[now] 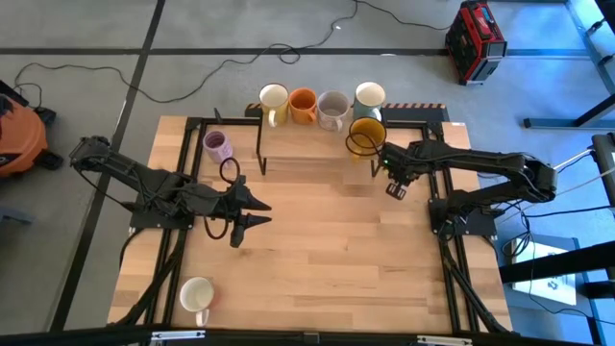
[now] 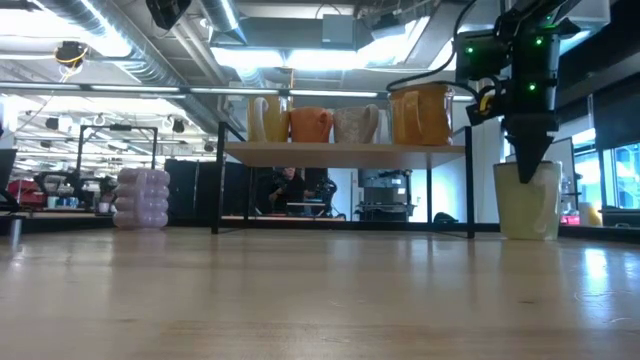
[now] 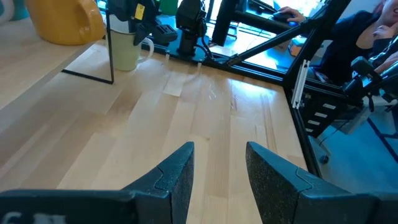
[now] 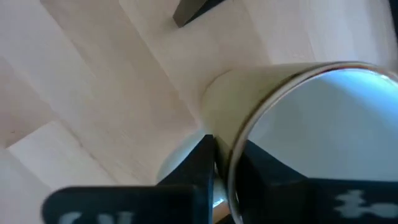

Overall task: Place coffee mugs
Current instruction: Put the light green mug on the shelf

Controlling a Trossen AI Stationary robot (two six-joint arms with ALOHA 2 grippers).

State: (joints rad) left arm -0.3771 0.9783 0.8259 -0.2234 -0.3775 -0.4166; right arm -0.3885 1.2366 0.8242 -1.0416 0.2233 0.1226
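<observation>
**Right gripper pinching rim of cream mug at the table's right side, beside the shelf**

Item under handling: a cream-white mug (image 2: 527, 200) standing upright on the table (image 1: 317, 240), near its right edge, just outside the right post of the shelf (image 1: 307, 144) at the far edge. Its long axis is vertical, mouth up. In the high view it is mostly hidden under the arm.

Right gripper (image 4: 224, 163): descended from above onto the mug. The wrist view shows one finger outside the wall and one inside the mouth, drawn narrow onto the rim. I judge this a rim pinch, mug not yet lifted (base appears seated on the table in the low view).

Left gripper (image 1: 258, 213): idle over the middle-left of the table, fingers parted and empty.

Other mugs: four in a row on the shelf, cream (image 1: 274, 100), orange (image 1: 303, 104), grey-beige (image 1: 332, 109), pale mint (image 1: 369, 96). An amber mug (image 1: 366, 135) sits at the shelf's right front corner. A lilac mug (image 1: 218, 146) stands on the table left of the shelf; another cream mug (image 1: 197, 295) stands near the front-left corner.

Handling assessment: glazed ceramic, rigid, moderately heavy for its size, slippery and liable to chip on impact. A one-wall pinch lets it swing, so slow travel is advisable. The handle direction on the gripped mug cannot be confirmed (the left wrist view suggests it points away from the shelf). The amber mug close by is a collision risk when lifting.
</observation>
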